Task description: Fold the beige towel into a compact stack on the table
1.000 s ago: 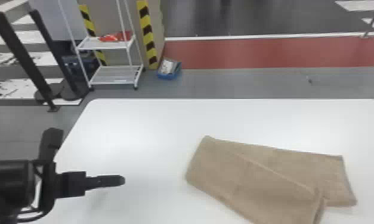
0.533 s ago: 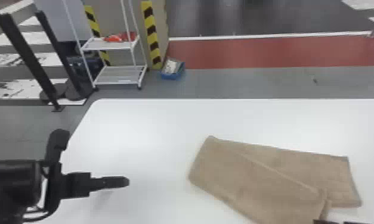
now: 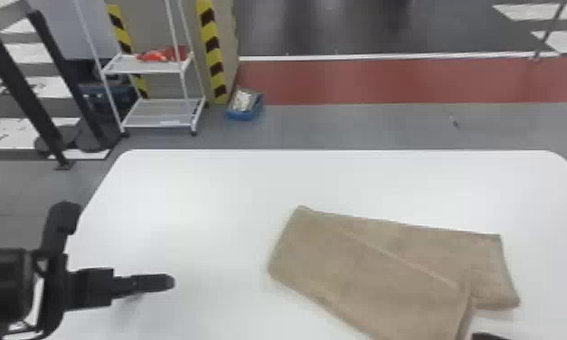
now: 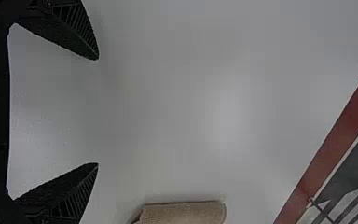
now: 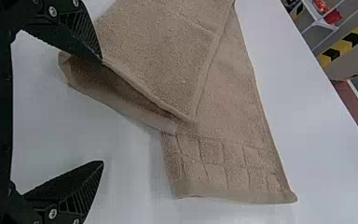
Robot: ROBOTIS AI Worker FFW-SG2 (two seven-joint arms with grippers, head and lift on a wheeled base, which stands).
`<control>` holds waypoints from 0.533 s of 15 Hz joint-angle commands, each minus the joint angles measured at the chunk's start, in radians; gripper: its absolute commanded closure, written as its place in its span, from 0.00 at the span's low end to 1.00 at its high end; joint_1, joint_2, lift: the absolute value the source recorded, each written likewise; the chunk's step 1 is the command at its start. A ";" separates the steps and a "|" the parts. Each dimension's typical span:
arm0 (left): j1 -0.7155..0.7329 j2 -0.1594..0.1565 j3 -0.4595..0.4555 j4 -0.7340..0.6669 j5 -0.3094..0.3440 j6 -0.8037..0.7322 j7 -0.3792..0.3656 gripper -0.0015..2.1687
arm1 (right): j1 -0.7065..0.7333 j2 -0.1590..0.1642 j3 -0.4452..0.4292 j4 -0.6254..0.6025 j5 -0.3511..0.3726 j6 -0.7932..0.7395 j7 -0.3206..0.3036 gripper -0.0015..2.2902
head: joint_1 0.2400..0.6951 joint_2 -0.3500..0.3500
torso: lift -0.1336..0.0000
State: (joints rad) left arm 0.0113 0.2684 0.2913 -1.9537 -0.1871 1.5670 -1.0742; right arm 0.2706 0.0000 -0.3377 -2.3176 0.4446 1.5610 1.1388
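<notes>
1. So the beige towel [image 3: 363,271] is lying on the white table [image 3: 205,194], right of its middle and toward the near edge. It's folded but crooked: the top flap [image 5: 163,60] slants over the layer below, and the checked band [image 5: 223,161] sticks out.
2. Right gripper [image 5: 103,112] is at the table's near side, fingers spread wide, nothing held. One finger overlaps the towel's loose edge; can't tell if it's touching.
3. Left gripper [image 4: 98,112] sits over the table's left part, also wide open and empty, well apart from the towel.
4. Biggest worry, imo: closing the right one here may pinch one layer or just air, since the cloth isn't properly between the fingers.
5. Also, pulling a lone layer could skew the fold more, because those edges already don't line up. Lopsided stack incoming.
</notes>
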 commanded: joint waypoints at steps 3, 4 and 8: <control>-0.002 0.000 -0.001 0.001 0.000 0.004 -0.001 0.03 | -0.033 0.001 -0.009 0.001 -0.020 0.011 -0.011 0.06 | 1.00 0.59 | 0.07; -0.002 0.000 -0.001 0.002 0.000 0.004 0.000 0.03 | -0.037 0.001 -0.004 0.012 -0.021 0.011 -0.024 0.06 | 1.00 0.58 | 0.07; -0.001 0.000 -0.001 0.007 0.000 0.004 0.000 0.03 | -0.050 0.001 0.035 0.047 -0.020 0.011 -0.042 0.15 | 1.00 0.59 | 0.07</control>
State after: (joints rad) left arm 0.0104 0.2696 0.2908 -1.9471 -0.1871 1.5670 -1.0737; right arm 0.2222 0.0000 -0.3176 -2.2761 0.4241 1.5609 1.1010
